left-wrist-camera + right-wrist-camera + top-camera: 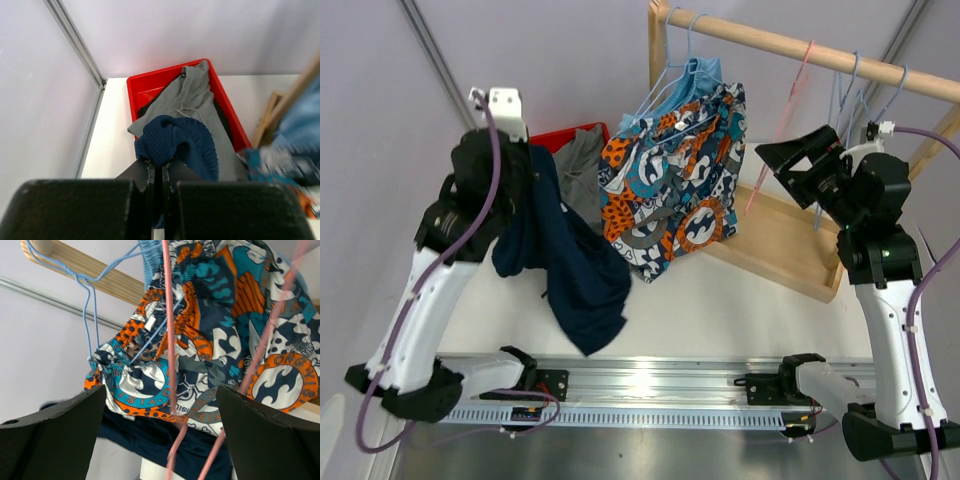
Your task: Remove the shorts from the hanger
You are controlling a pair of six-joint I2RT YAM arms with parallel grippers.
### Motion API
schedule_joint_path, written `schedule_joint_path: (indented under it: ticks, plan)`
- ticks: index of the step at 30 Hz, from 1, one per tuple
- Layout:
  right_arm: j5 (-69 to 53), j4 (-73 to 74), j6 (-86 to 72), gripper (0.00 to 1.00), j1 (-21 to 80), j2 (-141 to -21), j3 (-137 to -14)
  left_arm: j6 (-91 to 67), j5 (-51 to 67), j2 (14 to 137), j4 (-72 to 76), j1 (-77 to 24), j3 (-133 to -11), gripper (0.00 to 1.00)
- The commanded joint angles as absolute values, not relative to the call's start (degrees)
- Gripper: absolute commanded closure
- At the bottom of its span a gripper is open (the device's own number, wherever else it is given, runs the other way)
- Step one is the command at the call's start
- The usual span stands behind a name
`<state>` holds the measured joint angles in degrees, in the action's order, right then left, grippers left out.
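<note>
Patterned shorts (675,170) under the rail (790,45) look soft and light; take the waistband (192,315). Left claw (161,167) grasps navy shorts (180,142), right claw (160,395) is released.

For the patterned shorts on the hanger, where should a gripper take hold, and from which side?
Pinch the right side edge of the patterned shorts, low down where the fabric hangs loose, coming from the right. The right gripper is open on that side, while the waistband is bunched on the blue hanger. A downward pull would probably free them.
</note>
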<state>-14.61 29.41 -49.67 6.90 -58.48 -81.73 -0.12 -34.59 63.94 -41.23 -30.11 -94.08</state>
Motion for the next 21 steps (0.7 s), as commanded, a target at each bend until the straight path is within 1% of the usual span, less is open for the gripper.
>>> schedule_joint_path:
  ticks: [1, 2, 3, 5, 6, 7, 8, 9, 10, 11, 12, 13, 14, 15, 16, 17, 19, 21]
  plan:
    - [-15.29, 30.23, -47.64, 0.01, 6.59, -55.73, -79.99, 0.09, -23.12, 70.73, -35.33, -22.69, -102.2, 1.0]
    - [-15.38, 30.32, -47.64, 0.0, 6.5, -55.37, -79.55, -1.65, -22.25, 73.01, -35.33, -20.15, -103.78, 1.0]
    - [-15.47, 30.32, -47.46, 0.01, 6.5, -54.94, -79.11, -2.19, -19.8, 77.74, -35.77, -18.82, -109.45, 1.0]
    - [-15.82, 30.85, -46.67, 0.01, 6.5, -53.97, -78.14, -3.42, -17.5, 82.86, -36.47, -15.4, -113.8, 1.0]
    - [-15.99, 31.02, -46.32, 0.01, 6.33, -53.62, -77.87, -3.51, -16.1, 88.01, -37.08, -14.68, -120.52, 1.0]
    - [-16.52, 31.11, -45.97, 0.01, 6.33, -53.27, -77.52, -3.6, -15.74, 91.11, -37.96, -13.98, -123.2, 1.0]
    - [-17.05, 30.33, -45.79, 0.01, 6.33, -52.39, -76.39, -3.43, -15.38, 94.01, -38.58, -13.02, -128.97, 1.0]
    - [-17.75, 29.54, -45.62, 0.01, 6.33, -51.86, -75.77, -3.51, -14.86, 97.26, -39.8, -12.49, -132.16, 1.0]
    - [-18.45, 28.84, -45.53, 0.01, 6.24, -51.42, -75.24, -3.52, -13.29, 103.3, -40.25, -11.96, -138.02, 1.0]
    - [-19.59, 27.52, -45.53, 0.01, 6.33, -50.55, -74.8, -4.12, -12.75, 106.14, -40.34, -11.0, -142.25, 1.0]
    - [-20.47, 26.47, -45.53, 0.01, 6.24, -50.02, -73.92, -4.74, -12.05, 110.35, -39.65, -10.38, -143.95, 1.0]
    - [-21.26, 25.41, -45.53, 0.0, 6.33, -49.66, -73.57, -5.27, -11.61, 111.78, -38.94, -9.94, -145.01, 1.0]
    - [-23.1, 23.75, -45.44, 0.0, 6.24, -49.22, -73.56, -6.4, -12.3, 112.93, -38.07, -9.41, -144.41, 0.98]
    - [-24.25, 22.86, -45.35, 0.01, 6.33, -48.78, -73.74, -7.02, -12.13, 113.81, -37.19, -9.14, -143.97, 0.68]
    - [-25.48, 21.72, -45.26, 0.01, 6.33, -48.69, -74.0, -7.12, -10.91, 115.21, -37.09, -8.97, -143.01, 0.37]
    - [-28.27, 19.1, -45.26, 0.01, 6.33, -48.43, -74.18, -7.82, -9.68, 115.57, -37.18, -8.96, -141.78, 0.01]
    - [-31.36, 14.96, -46.14, 0.01, 6.68, -48.25, -74.79, -9.05, -8.88, 115.32, -39.37, -9.05, -140.37, 0.01]
    - [-34.35, 8.37, -48.15, 0.01, 7.99, -49.12, -75.49, -11.42, -9.84, 112.78, -39.9, -9.14, -136.16, 0.01]
